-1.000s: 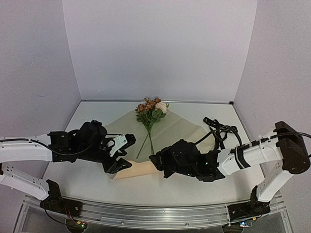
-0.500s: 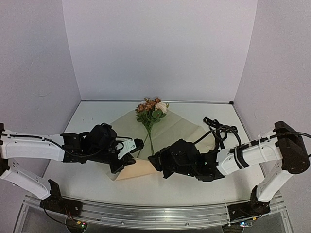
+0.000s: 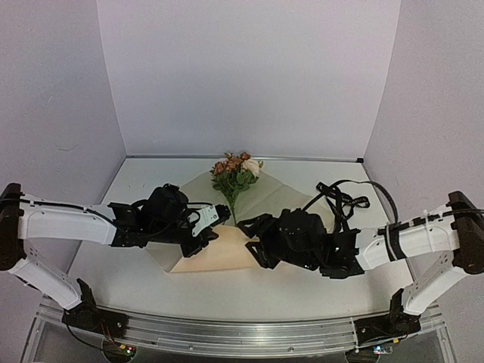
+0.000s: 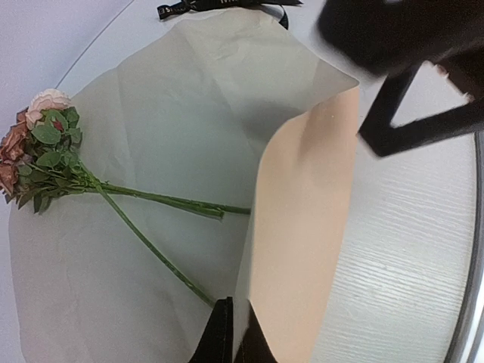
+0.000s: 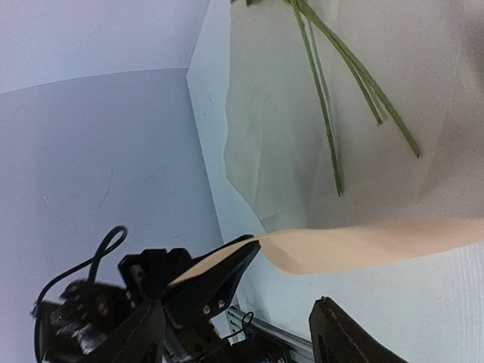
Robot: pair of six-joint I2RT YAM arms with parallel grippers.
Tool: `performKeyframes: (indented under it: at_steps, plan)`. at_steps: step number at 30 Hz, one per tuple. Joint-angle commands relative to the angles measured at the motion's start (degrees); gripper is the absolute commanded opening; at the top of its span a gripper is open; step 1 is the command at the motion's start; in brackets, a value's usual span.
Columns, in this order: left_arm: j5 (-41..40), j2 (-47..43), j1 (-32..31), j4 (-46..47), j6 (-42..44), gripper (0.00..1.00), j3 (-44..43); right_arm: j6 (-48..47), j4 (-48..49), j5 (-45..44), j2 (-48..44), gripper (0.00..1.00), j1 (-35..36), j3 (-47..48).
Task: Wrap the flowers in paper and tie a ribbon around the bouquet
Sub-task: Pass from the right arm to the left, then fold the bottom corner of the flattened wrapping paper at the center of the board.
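The flowers (image 3: 236,172) lie on the paper (image 3: 280,198), blooms toward the back and long green stems (image 4: 151,198) toward the near side. The paper's near part is folded up as a peach flap (image 3: 219,253). My left gripper (image 3: 219,218) is shut on this flap's edge; the left wrist view shows the sheet pinched between the black fingertips of the gripper (image 4: 237,304). My right gripper (image 3: 254,234) stands open just right of the flap, its jaws wide apart with nothing between them. The black ribbon (image 3: 340,198) lies bunched at the right, off the paper.
The lavender walls enclose the white table (image 3: 136,280) on three sides. A metal rail (image 3: 242,333) runs along the near edge. The right arm's cable (image 3: 382,200) loops above the ribbon.
My left gripper has closed on the paper's near edge and carried it rightward, folding the flap up. My right gripper has opened, let go of the paper and drawn back to the right.
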State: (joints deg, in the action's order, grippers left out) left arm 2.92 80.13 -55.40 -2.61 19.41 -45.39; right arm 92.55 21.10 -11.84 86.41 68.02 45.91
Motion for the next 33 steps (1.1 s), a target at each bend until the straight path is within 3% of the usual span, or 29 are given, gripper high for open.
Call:
performKeyframes:
  at_steps: [1,10,17,33]
  plan:
    - [6.21,6.74,6.08,4.99,4.26,0.0,-7.22,-15.14,-3.14,-4.98,-6.54,0.71,-2.85,-1.85]
    - [14.59,19.29,14.58,3.58,7.22,0.0,-17.97,-33.28,-17.94,-7.55,-10.52,0.73,-7.31,1.12]
    - [18.16,26.39,18.87,1.64,7.92,0.0,-24.74,-42.25,-19.77,-3.34,-5.63,0.72,-8.76,5.37]
    - [22.85,34.16,21.38,0.22,6.52,0.0,-32.11,-46.67,-21.01,5.12,10.3,0.57,-8.78,13.82]
